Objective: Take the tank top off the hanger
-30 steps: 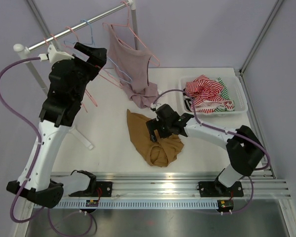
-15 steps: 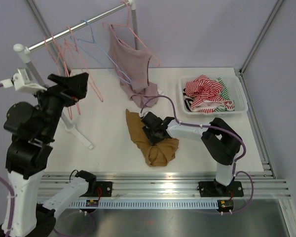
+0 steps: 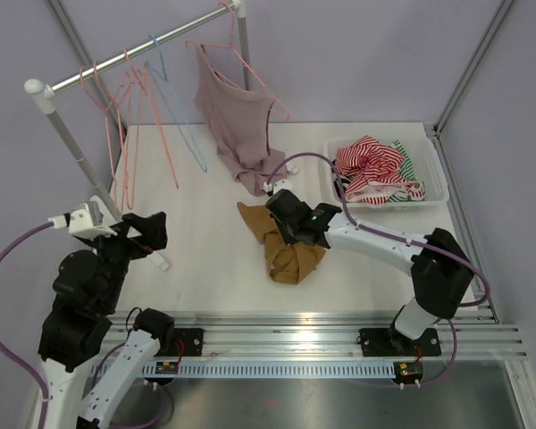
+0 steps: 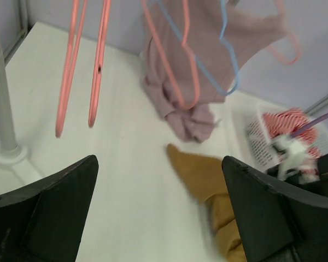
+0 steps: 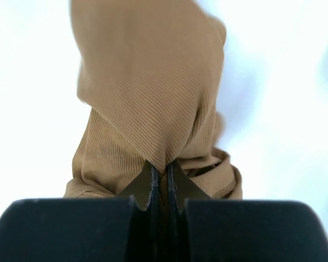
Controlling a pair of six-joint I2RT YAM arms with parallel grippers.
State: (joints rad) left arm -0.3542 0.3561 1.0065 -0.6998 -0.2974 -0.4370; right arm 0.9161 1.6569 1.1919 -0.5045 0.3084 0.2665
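White table (image 3: 205, 259) under brown garment (image 3: 290, 259)

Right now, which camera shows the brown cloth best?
Right wrist: the brown cloth fills the picture, close up, pinched in the right tool. The top view shows it small, crumpled on the table. The left wrist shows it blurred, low right.
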